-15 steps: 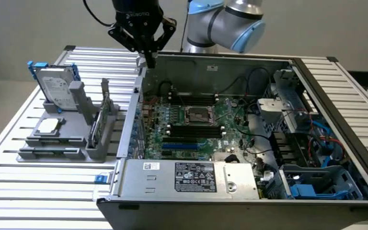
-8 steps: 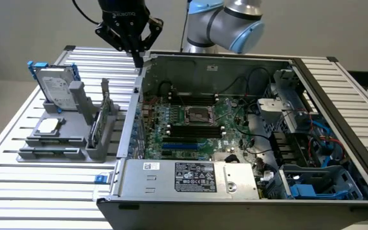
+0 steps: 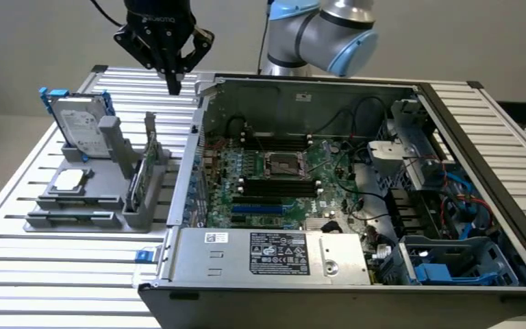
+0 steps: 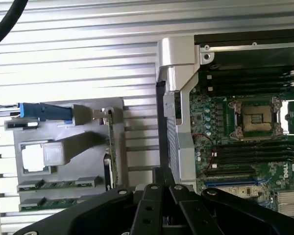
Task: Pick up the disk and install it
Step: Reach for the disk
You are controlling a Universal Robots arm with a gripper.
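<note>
**Gripper clenched and empty near the case corner; disk in its stand**

You see the gripper (image 3: 173, 86) hanging in the air above the far corner of the open computer case (image 3: 188, 185), on the exterior view's left side of it. Its fingers are pressed together to a point and grasp nothing.

The disk (image 3: 80, 123) stands upright on edge at the far end of the grey holder (image 3: 80, 223), which sits on the slatted table (image 3: 53, 274) beside the case. Its white label faces the exterior camera and its blue frame shows along the top and sides. You find it well apart from the gripper, lower and further to the exterior view's left.

In the same holder, a small square silver chip (image 3: 69, 179) lies flat nearer the camera. A thin green card (image 3: 146, 161) stands on edge between the disk and the case wall.

Inside the case, the motherboard (image 3: 281, 199) lies open to view. A silver power supply (image 3: 272, 250) runs along the near side. In the wrist view you look down past the closed fingertips at the case corner, with the holder off to one side.
</note>
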